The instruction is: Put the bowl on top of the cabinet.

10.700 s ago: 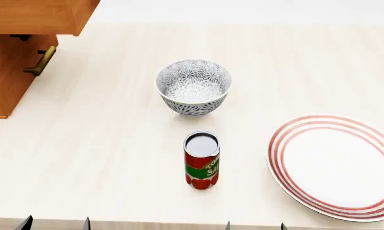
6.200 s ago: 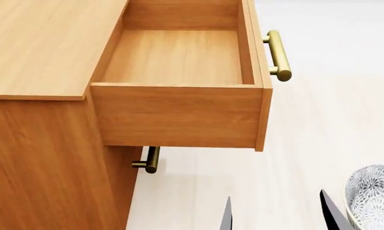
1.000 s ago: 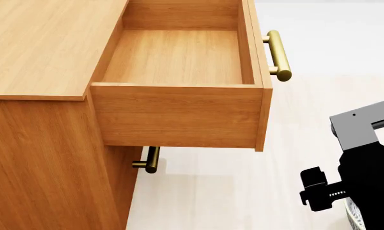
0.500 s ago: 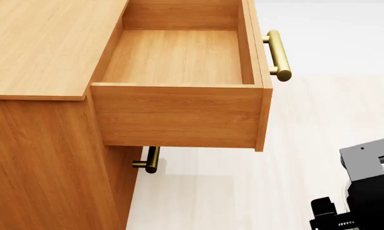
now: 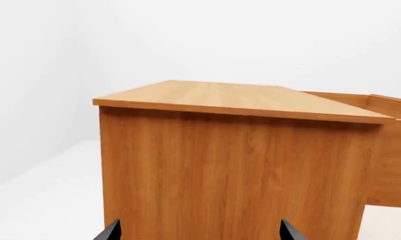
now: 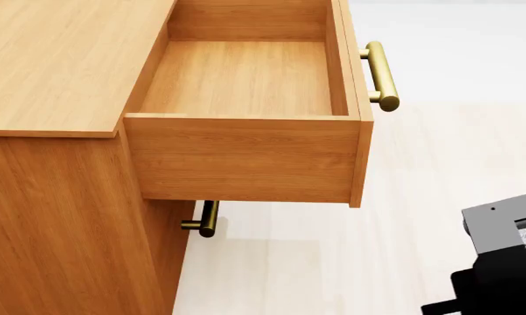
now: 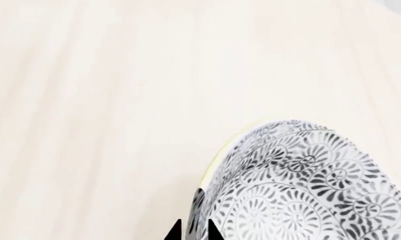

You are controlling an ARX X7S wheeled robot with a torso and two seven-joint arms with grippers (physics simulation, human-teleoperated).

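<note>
— Where to look for the bowl (image 7: pixel 307 190)?

— Down over the pale desk (image 7: pixel 87 100), off to the right of the cabinet (image 6: pixel 53 65). Not on the cabinet's flat top yet.

— Held by anything?

— Yes, pinched by the right hand (image 7: pixel 192 232). Two black tips very close together, one on each side of the thin wall, right by the pale yellowish rim.

— Lifted, or resting on the desk?

— Hard to tell. Looks tipped in the right wrist view, with the dark flower pattern showing.

— And from the head view?

— Only a tiny patterned bit, peeking out at the picture's right edge. Mostly hidden behind the grey and black right arm (image 6: pixel 504 275).

— What about the left hand (image 5: pixel 200 235)?

— Spread wide. Nothing between its two black tips. Touching nothing. Pointed at the side wall of the cabinet, lower than the top.

— Anything else to tell about the cabinet?

— Big and orange-brown, standing at the left. Top drawer (image 6: pixel 245 79) pulled far out, with a brass bar handle (image 6: pixel 381 75) on its front. Another brass handle (image 6: pixel 206 220) lower down, under the open drawer.

— Bowl near the drawer?

— No, well apart from it, with bare desk between.
</note>
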